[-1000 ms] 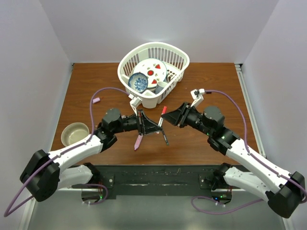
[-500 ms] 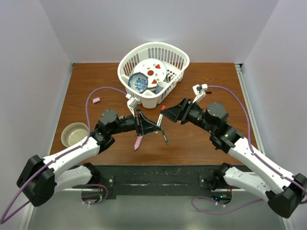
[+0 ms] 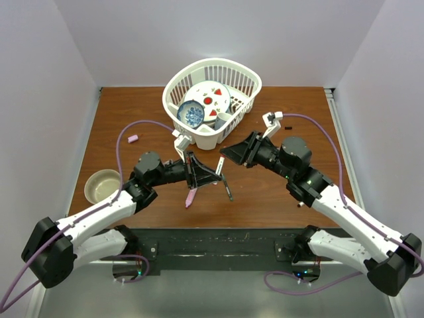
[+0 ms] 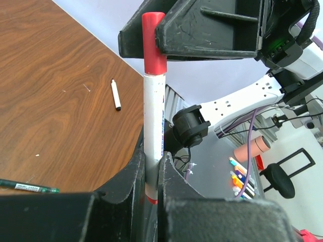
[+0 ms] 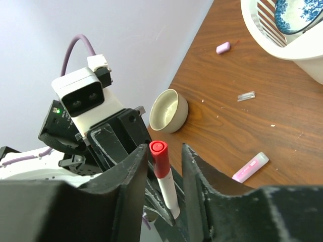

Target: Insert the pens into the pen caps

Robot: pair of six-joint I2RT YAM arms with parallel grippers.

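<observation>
The bench (image 3: 298, 126) showed brown wood grain. The basket (image 3: 244, 105) was white. Inside the basket, the plate (image 3: 222, 99) was white with red marks, and the patterned bowl (image 3: 191, 114) carried a blue-and-white design. On the near side of the basket, the left tool (image 4: 151, 174) and the right tool (image 5: 164, 166) were black. The pen (image 4: 154, 126) had a white barrel with blue and red print and a red cap (image 4: 154, 43). Nearer than the basket, the marker (image 3: 191, 196) was pink and the slim pen (image 3: 228, 189) dark grey. Left of the basket, the loose cap (image 3: 132, 139) was pale pink and the plain bowl (image 3: 104, 185) beige.
</observation>
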